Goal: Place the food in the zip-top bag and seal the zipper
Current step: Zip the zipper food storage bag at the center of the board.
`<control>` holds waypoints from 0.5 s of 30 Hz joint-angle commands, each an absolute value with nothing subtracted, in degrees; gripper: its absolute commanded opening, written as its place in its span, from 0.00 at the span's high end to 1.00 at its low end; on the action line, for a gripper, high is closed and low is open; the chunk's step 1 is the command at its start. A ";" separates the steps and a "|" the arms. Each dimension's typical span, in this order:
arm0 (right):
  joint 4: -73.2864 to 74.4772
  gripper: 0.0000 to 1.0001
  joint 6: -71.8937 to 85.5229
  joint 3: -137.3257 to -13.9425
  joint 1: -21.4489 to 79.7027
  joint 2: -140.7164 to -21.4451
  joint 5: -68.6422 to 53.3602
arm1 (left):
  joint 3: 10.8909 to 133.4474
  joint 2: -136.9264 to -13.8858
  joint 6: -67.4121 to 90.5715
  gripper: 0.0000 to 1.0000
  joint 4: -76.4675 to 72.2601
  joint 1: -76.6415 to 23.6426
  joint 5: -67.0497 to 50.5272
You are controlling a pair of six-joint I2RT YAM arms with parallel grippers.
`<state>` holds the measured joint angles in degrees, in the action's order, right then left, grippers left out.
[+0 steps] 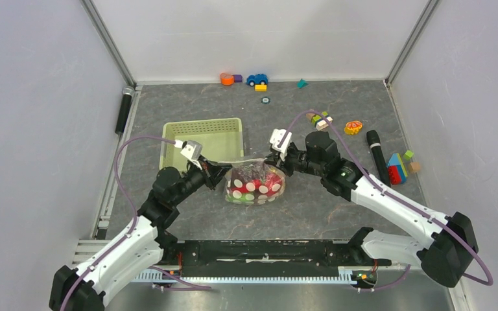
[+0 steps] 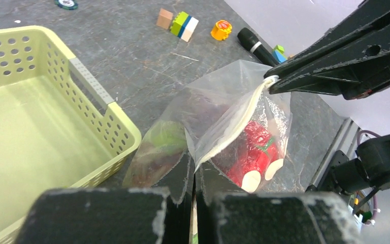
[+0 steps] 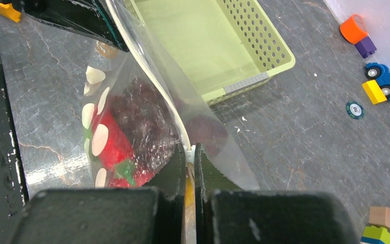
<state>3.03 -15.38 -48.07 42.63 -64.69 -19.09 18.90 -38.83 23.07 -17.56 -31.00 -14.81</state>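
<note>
**Clear film, loaded and slack: bag hung between two clenched grippers**

Plastic this thin had no stiffness of its own. The zip-top bag (image 1: 255,183) hung near the middle of the table (image 1: 337,214), just on the near side of the pale green basket (image 1: 201,126). Its belly hung above the surface and its top edge was stretched between the arms.

The food (image 2: 251,152) was already inside. A red piece lay low against the dotted wall, with dark grapes and something green behind it.

The left gripper (image 1: 215,170) was clenched on one end of the top edge. The right gripper (image 1: 279,160) was clenched on the zipper (image 2: 238,119) at the other end, right at the slider tab (image 3: 189,152).

The toy pieces were probably light, hollow and hard. They would roll and pile in the lowest corner, pulling the film into folds without straining it.

The film looked slick and crumpled easily, so a pinch on the bare wall would likely slip or bunch. The zipper strip was the firmest part and the sensible place to hold: one end anchored, the tab pinched squarely at the other. Tension along the strip mattered, since a slack zipper would buckle ahead of the slider.

The strip read as a single whitish line in both wrist views. Whether it was pressed shut along its whole length could not be told.
</note>
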 commanded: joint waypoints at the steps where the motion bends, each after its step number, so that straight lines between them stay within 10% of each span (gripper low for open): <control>1: 1.94 1.00 -14.93 -46.52 41.73 -62.41 -13.25 | 19.53 -35.76 25.76 0.98 -16.52 -30.76 -6.39; 15: 2.67 1.00 -15.60 -44.82 41.63 -61.29 -3.78 | 18.43 -29.67 24.46 0.98 -11.29 -30.76 -2.10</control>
